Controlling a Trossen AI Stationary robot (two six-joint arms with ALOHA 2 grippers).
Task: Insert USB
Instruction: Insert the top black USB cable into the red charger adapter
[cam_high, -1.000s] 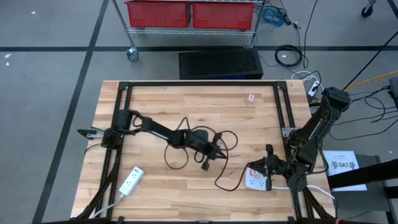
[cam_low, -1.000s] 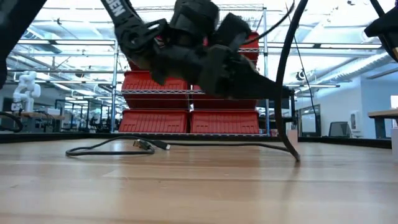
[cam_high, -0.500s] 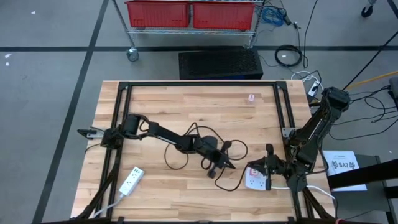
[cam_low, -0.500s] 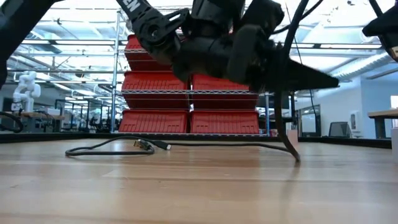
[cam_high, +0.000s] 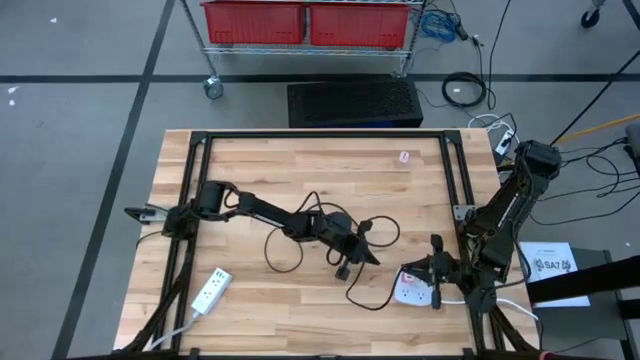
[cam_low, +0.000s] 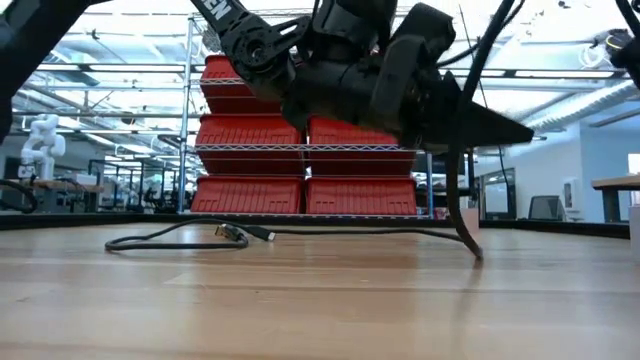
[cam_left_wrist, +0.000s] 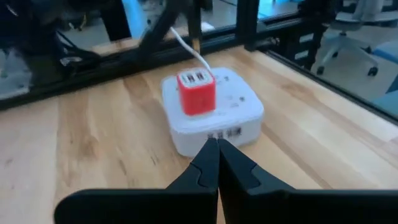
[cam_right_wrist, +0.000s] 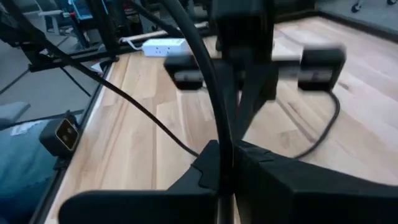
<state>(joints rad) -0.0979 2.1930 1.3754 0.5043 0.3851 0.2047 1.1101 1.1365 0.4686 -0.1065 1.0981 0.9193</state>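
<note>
Your white charging hub (cam_left_wrist: 213, 115) carries a red USB block (cam_left_wrist: 197, 91) on top and sits near the table's (cam_high: 250, 160) right front. It lies just ahead of the left gripper (cam_left_wrist: 218, 144), whose fingers are pressed together, empty. That arm stretches low across the middle, while the right gripper (cam_high: 436, 283), clamped on the black cable (cam_right_wrist: 208, 74), hovers at the hub.

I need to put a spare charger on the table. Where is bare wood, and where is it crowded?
Bare wood lies along the far edge of the table, around the small pink tag, and at the near edge between the white power strip and the white hub. The middle is crowded: the black cable loops there under the left claw.
</note>
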